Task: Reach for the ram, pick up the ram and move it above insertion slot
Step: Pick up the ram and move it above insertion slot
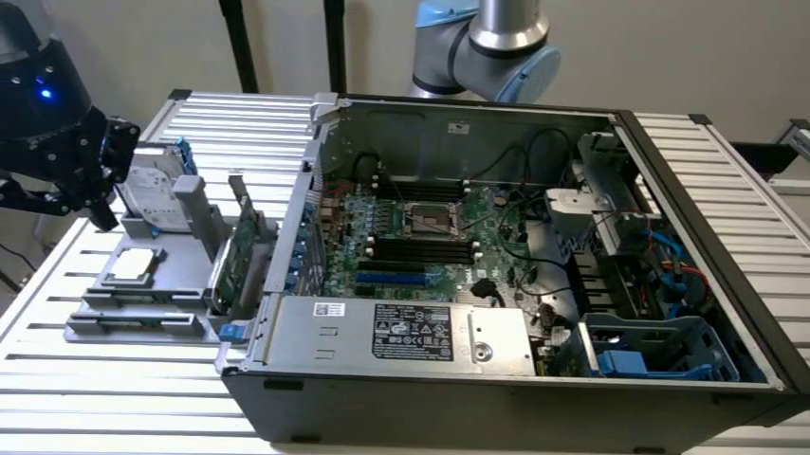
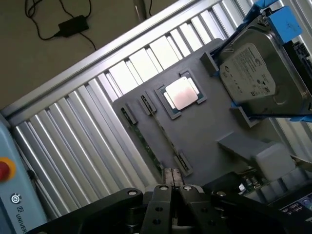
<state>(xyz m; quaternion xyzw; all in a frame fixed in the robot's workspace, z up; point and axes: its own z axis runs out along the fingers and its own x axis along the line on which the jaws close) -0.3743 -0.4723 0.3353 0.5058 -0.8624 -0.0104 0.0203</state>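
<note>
Two thin rams lie slotted in the grey tray (image 2: 214,122); the hand (image 2: 174,187), shut and empty above them, likely needs to open and square up across the thin edge of one, mid-length.

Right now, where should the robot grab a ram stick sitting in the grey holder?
Probably take the ram by the middle of its long top edge, coming straight down, a finger on each flat face. It stands on edge in a slot of the grey holder, ends held by dark clips, so only the top is free.
</note>
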